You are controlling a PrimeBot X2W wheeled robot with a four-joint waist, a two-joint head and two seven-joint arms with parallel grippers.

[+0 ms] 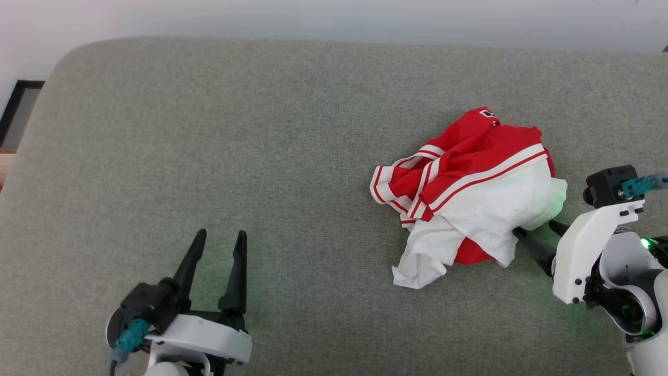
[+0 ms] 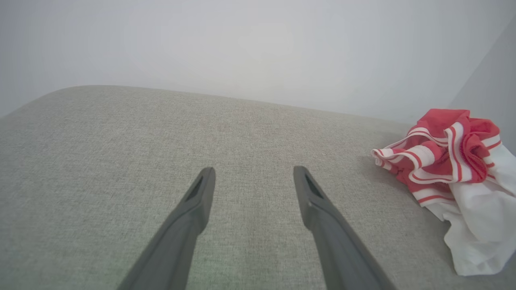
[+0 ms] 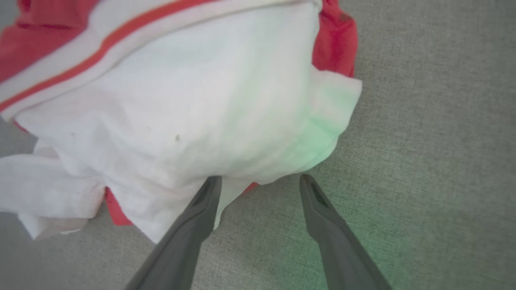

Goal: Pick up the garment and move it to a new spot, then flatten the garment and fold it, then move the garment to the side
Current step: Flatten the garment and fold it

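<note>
The garment [image 1: 469,188], a red jersey with white sleeves and red-and-white striped trim, lies crumpled on the grey cushioned surface [image 1: 261,156], right of centre. My right gripper [image 1: 535,230] stands open at the heap's lower right edge, its fingertips touching the white cloth. In the right wrist view the garment [image 3: 181,104] bulges just above my right gripper [image 3: 260,181], and nothing is clamped between the fingers. At the lower left, well away from the cloth, my left gripper [image 1: 220,239] is open and empty. The left wrist view shows the garment [image 2: 455,173] far to the right of my left gripper [image 2: 254,174].
The grey surface ends at a rounded far edge with a pale wall [image 1: 334,21] behind it. A dark-framed object [image 1: 18,112] stands beyond the surface's left side. Bare fabric stretches across the left and middle.
</note>
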